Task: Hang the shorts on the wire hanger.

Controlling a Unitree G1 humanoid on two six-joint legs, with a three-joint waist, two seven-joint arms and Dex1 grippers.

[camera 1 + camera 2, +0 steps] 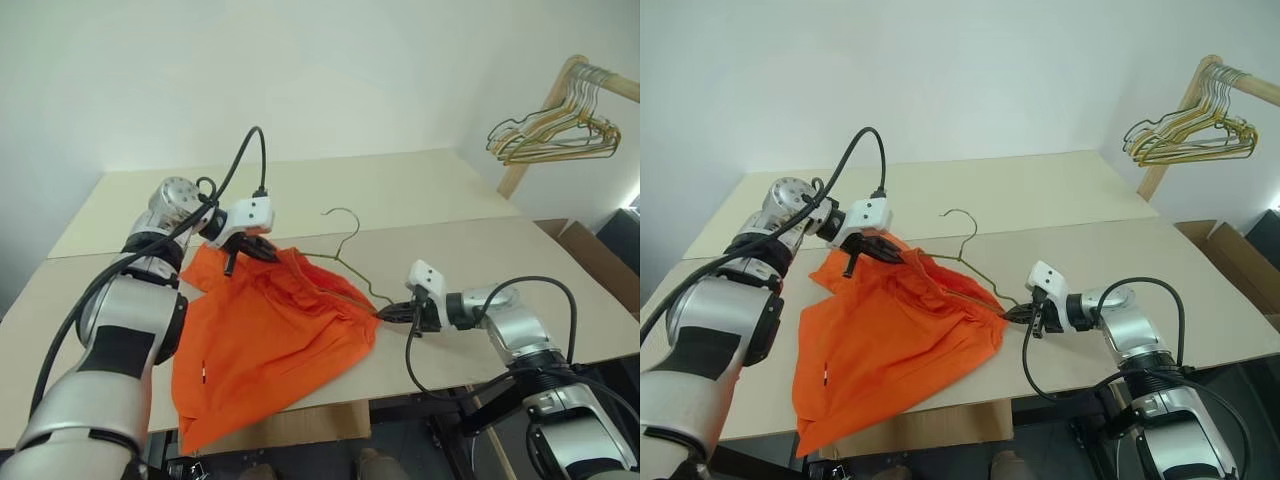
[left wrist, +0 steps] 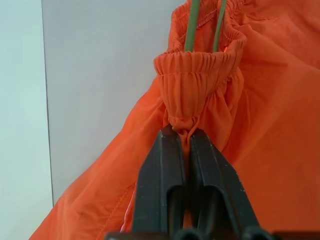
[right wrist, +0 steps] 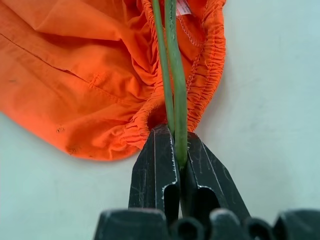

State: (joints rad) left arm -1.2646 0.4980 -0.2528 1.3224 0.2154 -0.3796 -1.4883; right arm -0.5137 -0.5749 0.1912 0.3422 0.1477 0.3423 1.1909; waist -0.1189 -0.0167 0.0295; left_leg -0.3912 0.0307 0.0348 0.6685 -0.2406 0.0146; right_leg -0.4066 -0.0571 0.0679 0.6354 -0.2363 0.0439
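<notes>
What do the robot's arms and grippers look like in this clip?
Both arms are silver-grey metal segments with black joints and bands. A loose black cable loops from each arm to a small white box on the wrist. The left gripper and right gripper each have two black fingers; the fingers are flat wedge-shaped blades that taper toward the tips.

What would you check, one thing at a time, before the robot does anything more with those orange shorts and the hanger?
1. Left end effector pinching the shorts' waistband: ok, fabric bunched between shut fingers.
2. Right end effector clamped on the wire hanger: ok.
3. Hanger wire inside the waistband opening: ok, both wires pass through the elastic.
4. Hanger hook free of fabric: ok, it lies bare on the table.
5. Shorts fully on the table: not ok, one leg droops over the front edge.
6. Far hanger corner seated inside: cannot tell.
</notes>
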